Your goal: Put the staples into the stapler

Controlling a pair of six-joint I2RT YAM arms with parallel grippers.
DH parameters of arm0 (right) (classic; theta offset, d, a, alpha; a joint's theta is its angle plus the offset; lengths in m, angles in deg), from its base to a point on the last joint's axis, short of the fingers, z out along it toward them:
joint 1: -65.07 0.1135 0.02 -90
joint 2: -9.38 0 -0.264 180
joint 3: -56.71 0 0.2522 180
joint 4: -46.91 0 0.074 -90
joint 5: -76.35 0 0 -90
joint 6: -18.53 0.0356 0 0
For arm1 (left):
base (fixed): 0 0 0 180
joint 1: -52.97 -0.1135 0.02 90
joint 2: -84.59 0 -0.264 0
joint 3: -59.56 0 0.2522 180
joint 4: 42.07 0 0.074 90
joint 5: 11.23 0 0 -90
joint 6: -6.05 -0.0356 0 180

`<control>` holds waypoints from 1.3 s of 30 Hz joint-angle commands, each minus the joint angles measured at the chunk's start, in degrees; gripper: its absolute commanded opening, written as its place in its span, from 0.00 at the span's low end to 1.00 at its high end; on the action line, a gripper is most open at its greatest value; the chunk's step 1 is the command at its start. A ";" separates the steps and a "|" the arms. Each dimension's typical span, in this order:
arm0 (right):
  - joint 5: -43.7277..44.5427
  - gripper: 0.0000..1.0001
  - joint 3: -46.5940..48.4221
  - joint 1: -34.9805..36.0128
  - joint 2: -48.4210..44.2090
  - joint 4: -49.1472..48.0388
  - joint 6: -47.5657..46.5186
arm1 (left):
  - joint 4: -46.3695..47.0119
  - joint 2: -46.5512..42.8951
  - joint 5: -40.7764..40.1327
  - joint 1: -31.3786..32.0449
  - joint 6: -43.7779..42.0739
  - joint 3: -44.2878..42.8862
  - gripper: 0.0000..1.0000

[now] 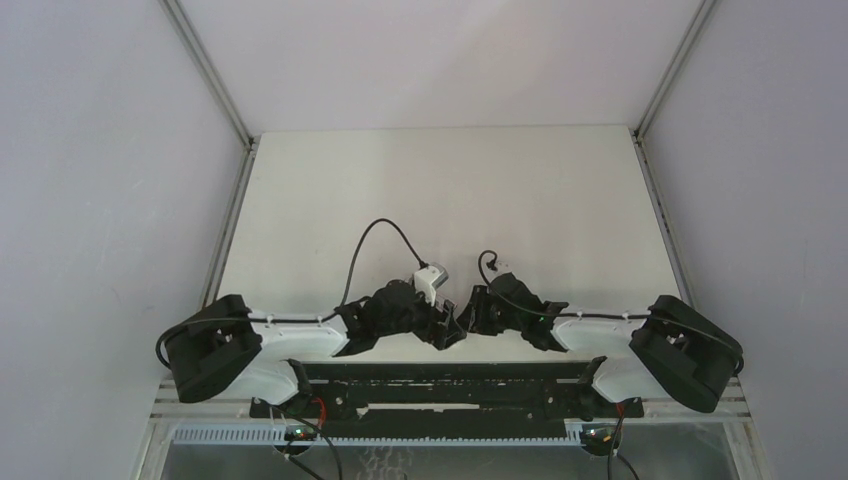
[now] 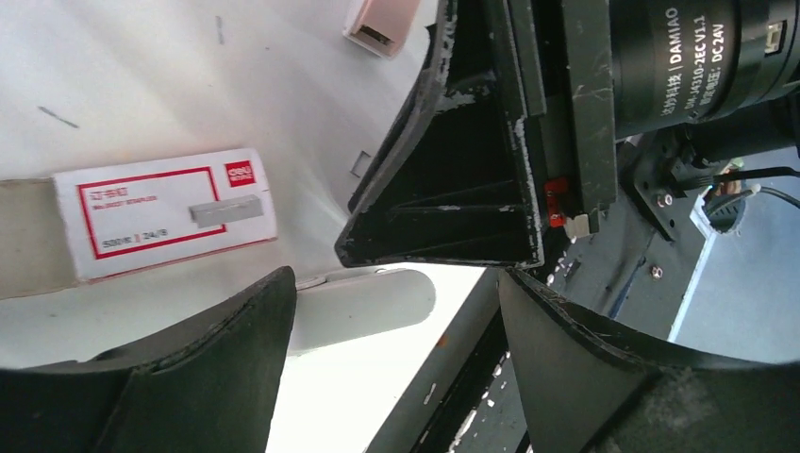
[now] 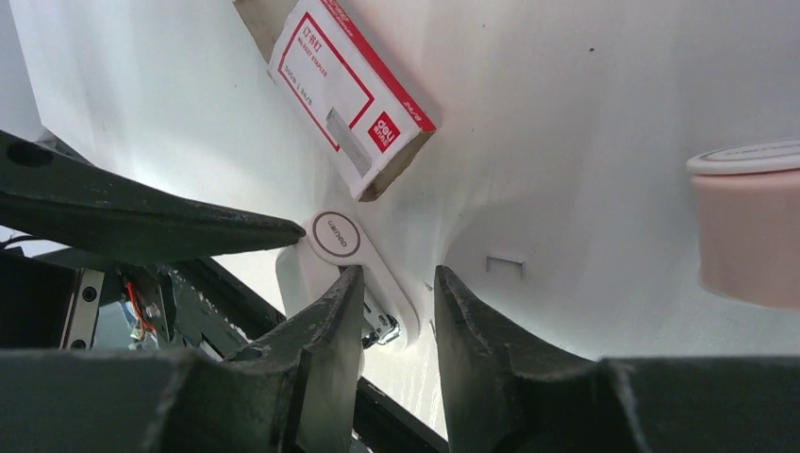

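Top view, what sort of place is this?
Probably a lab robot cell: a white table enclosed by plain walls held in metal rails.

Your black-and-white left arm (image 1: 290, 338) and right arm (image 1: 590, 335) both fold inward from their bases, low over the near edge of the bench (image 1: 440, 190), and the wrists meet at its middle. Your left pincer (image 2: 396, 311) gapes wide, its black fingers (image 2: 198, 368) far apart. Your right pincer (image 3: 396, 316) shows only a narrow gap between its fingers (image 3: 316, 349). One left finger points in just beside it.
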 commanded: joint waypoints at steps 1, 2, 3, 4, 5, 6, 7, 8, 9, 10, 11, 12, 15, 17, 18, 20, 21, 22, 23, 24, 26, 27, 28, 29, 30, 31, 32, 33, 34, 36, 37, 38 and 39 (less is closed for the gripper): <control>1.47 0.35 1.92 0.39 -2.14 1.41 -1.24 | 4.06 -0.24 0.07 1.59 1.47 -1.33 0.83; 1.64 0.36 1.93 0.13 -3.22 2.41 -2.03 | 4.19 -1.88 -0.73 1.55 0.25 -0.71 0.83; 2.04 0.37 1.95 -0.28 -4.65 3.75 -2.64 | 4.15 -3.34 -1.57 1.57 -0.96 -0.14 0.83; 2.64 0.40 1.92 -0.79 -6.31 5.39 -3.32 | 4.04 -4.83 -2.45 1.55 -2.53 0.49 0.84; 3.22 0.42 1.90 -1.31 -8.01 7.26 -4.13 | 4.16 -6.30 -3.25 1.51 -4.13 0.96 0.85; 3.78 0.44 1.90 -2.10 -9.99 9.52 -5.05 | 4.18 -7.51 -3.92 1.30 -5.60 1.37 0.86; 4.20 0.46 1.89 -2.75 -11.87 11.07 -6.07 | 4.24 -8.32 -4.09 0.97 -6.81 1.57 0.87; 4.30 0.49 1.91 -3.37 -14.47 12.59 -7.06 | 4.52 -8.84 -3.77 0.63 -7.99 1.62 0.87; 4.22 0.52 1.86 -4.20 -16.36 13.94 -8.33 | 4.94 -9.04 -2.96 0.36 -9.44 1.63 0.87; 4.14 0.54 1.89 -5.13 -18.22 15.42 -8.90 | 5.42 -8.88 -2.07 0.06 -10.97 1.58 0.87; 4.03 0.57 1.88 -6.01 -19.77 16.73 -9.56 | 6.25 -8.41 -0.86 -0.26 -12.59 1.59 0.87; 3.94 0.59 1.88 -6.97 -21.38 18.09 -10.58 | 7.20 -7.80 1.20 -0.68 -14.58 1.69 0.87; 3.57 0.63 1.74 -9.46 -25.29 21.28 -12.36 | 8.78 -4.99 6.53 -1.16 -20.40 1.66 0.87; 2.72 0.64 1.44 -10.98 -27.40 22.49 -13.11 | 8.94 -2.81 8.51 -1.16 -23.74 1.43 0.86; 2.21 0.65 1.24 -11.67 -28.29 22.90 -13.33 | 8.95 -1.66 9.13 -1.13 -24.94 1.20 0.85; 1.22 0.66 0.69 -13.05 -29.94 23.37 -13.61 | 8.86 0.67 10.05 -1.13 -26.21 0.67 0.85; 0.63 0.66 0.41 -13.69 -30.60 23.48 -13.64 | 8.85 1.70 10.62 -1.14 -26.44 0.39 0.84; 0.18 0.66 0.21 -14.23 -31.16 23.57 -13.64 | 8.90 2.82 11.16 -1.19 -26.54 -0.01 0.84; -0.32 0.67 -0.06 -14.87 -31.66 23.59 -13.63 | 8.78 3.87 11.73 -1.13 -26.48 -0.41 0.84; -0.71 0.67 -0.27 -15.09 -32.07 23.52 -13.71 | 8.70 4.68 12.26 -1.13 -26.32 -0.75 0.83; -1.28 0.67 -0.49 -15.80 -32.66 23.65 -13.92 | 8.77 5.85 13.23 -1.12 -25.80 -1.11 0.83; -1.41 0.67 -0.56 -16.00 -32.77 23.74 -13.98 | 8.78 6.19 13.46 -1.11 -25.66 -1.15 0.83; -1.57 0.67 -0.63 -16.18 -32.86 23.79 -14.13 | 8.77 6.40 13.48 -1.05 -25.57 -1.18 0.83; -1.69 0.67 -0.65 -16.31 -32.88 23.87 -14.20 | 8.66 6.70 13.21 -1.04 -25.54 -1.17 0.83; -1.76 0.67 -0.65 -16.46 -32.96 23.90 -14.22 | 8.48 6.86 12.53 -1.06 -25.61 -1.16 0.82; -1.80 0.67 -0.66 -16.55 -33.01 23.81 -14.29 | 8.07 7.25 11.76 -1.04 -25.70 -1.25 0.80; -1.91 0.67 -0.65 -16.66 -33.05 23.75 -14.25 | 7.37 7.61 10.95 -1.04 -25.78 -1.53 0.76; -1.96 0.67 -0.68 -16.75 -33.13 23.74 -14.25 | 6.46 8.03 10.09 -1.04 -25.82 -1.87 0.69; -2.15 0.67 -0.72 -16.84 -33.14 23.71 -14.34 | 6.04 8.35 9.33 -1.06 -25.76 -2.13 0.62; -2.25 0.67 -0.65 -17.07 -33.30 23.78 -14.37 | 5.99 8.52 7.57 -0.76 -25.36 -2.05 0.49; -2.27 0.67 -0.66 -17.19 -33.38 23.76 -14.34 | 6.20 8.39 6.62 -0.52 -25.02 -1.80 0.45; -2.31 0.67 -0.73 -17.34 -33.40 23.85 -14.41 | 6.60 8.15 5.66 -0.27 -24.71 -1.48 0.42; -2.38 0.67 -0.74 -17.43 -33.48 23.92 -14.42 | 6.96 7.70 4.33 0.15 -24.36 -1.13 0.39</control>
